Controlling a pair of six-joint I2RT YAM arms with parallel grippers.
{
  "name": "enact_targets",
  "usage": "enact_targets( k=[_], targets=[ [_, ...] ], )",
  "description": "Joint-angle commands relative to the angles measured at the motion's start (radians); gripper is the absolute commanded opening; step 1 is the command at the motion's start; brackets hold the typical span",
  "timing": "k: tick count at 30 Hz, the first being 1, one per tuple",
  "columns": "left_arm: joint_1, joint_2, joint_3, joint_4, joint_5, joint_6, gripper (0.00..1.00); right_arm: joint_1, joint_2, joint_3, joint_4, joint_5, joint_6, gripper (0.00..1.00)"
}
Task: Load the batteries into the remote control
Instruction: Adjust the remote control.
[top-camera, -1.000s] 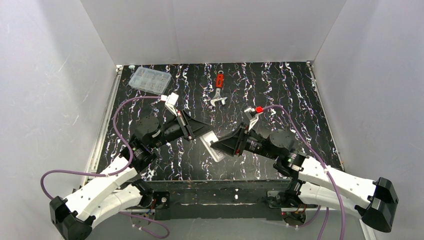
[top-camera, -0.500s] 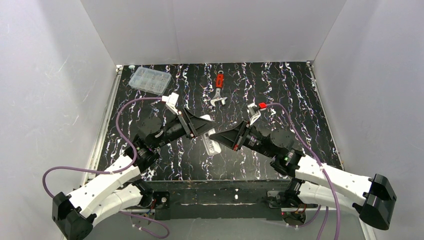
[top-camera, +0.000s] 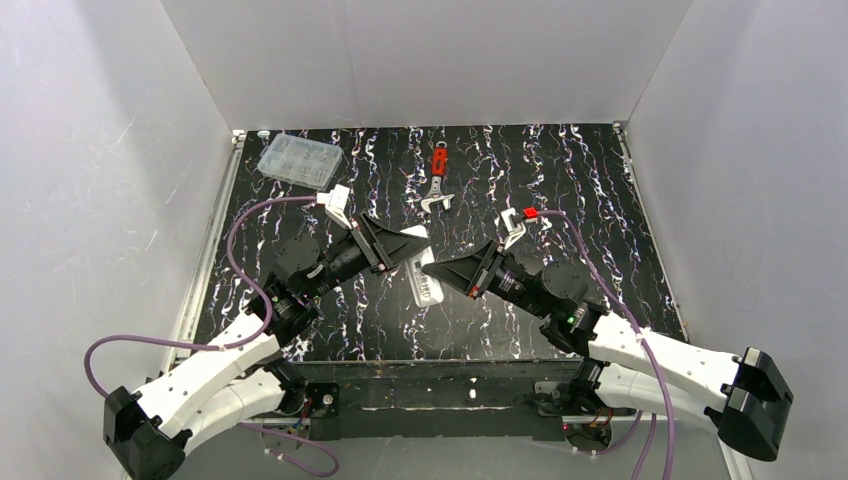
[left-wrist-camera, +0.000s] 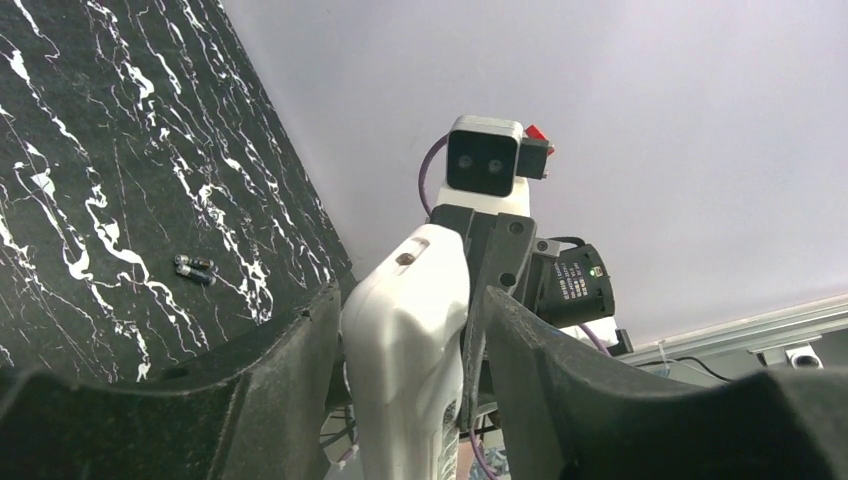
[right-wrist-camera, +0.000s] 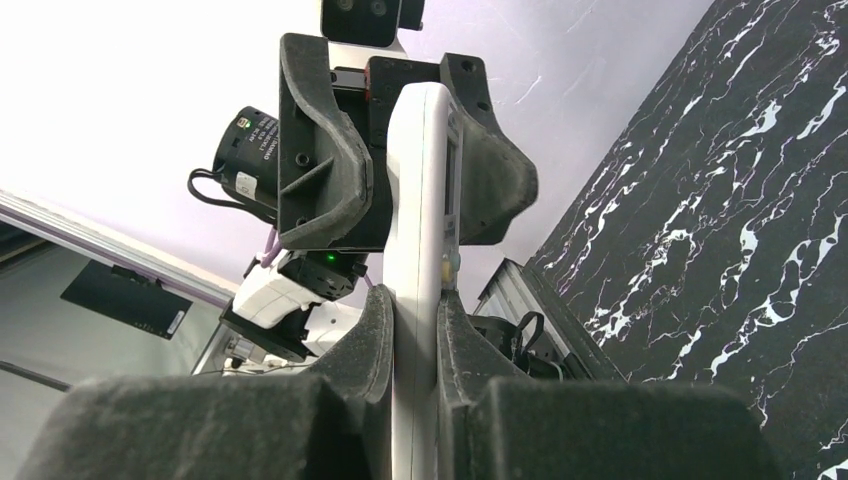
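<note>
**Drop risk: remote carried by one pincer only**

The remote control (right-wrist-camera: 420, 150) is held up off the desk (top-camera: 600, 200), between the two arms. It is pinched on its broad faces by the right pincer (right-wrist-camera: 415, 335). The left pincer (left-wrist-camera: 408, 300) is spread around the other end, with a gap seen on one side. If the right grip is eased before the left is closed, a fall is likely. Two batteries (left-wrist-camera: 193, 267) are seen on the desk, side by side.

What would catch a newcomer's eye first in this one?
The white remote hangs mid-table between both arms: the right end effector clamps it front and back, while the left end effector straddles its other end. Behind lie a red wrench at centre back and a clear box in the back-left corner.
</note>
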Motion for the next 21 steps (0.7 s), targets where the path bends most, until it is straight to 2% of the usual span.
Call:
enact_targets(
  k=[1,9,14,18,21],
  targets=[
    [-0.001,-0.032,0.007,0.099,-0.016,0.004,0.51,-0.004,-0.015,-0.010,0.085,0.010,0.032,0.01],
    [-0.002,-0.004,0.004,0.148,-0.004,-0.031,0.28,-0.013,0.010,-0.013,0.106,-0.009,0.071,0.01],
    [-0.002,0.013,0.000,0.187,0.007,-0.054,0.00,-0.023,0.029,-0.011,0.110,-0.006,0.075,0.01],
    [-0.001,0.013,-0.001,0.195,0.008,-0.055,0.00,-0.032,0.035,0.000,0.082,-0.020,0.036,0.03],
    [-0.001,0.012,0.001,0.193,0.010,-0.049,0.00,-0.031,0.032,0.019,0.033,-0.030,0.000,0.17]
  ],
)
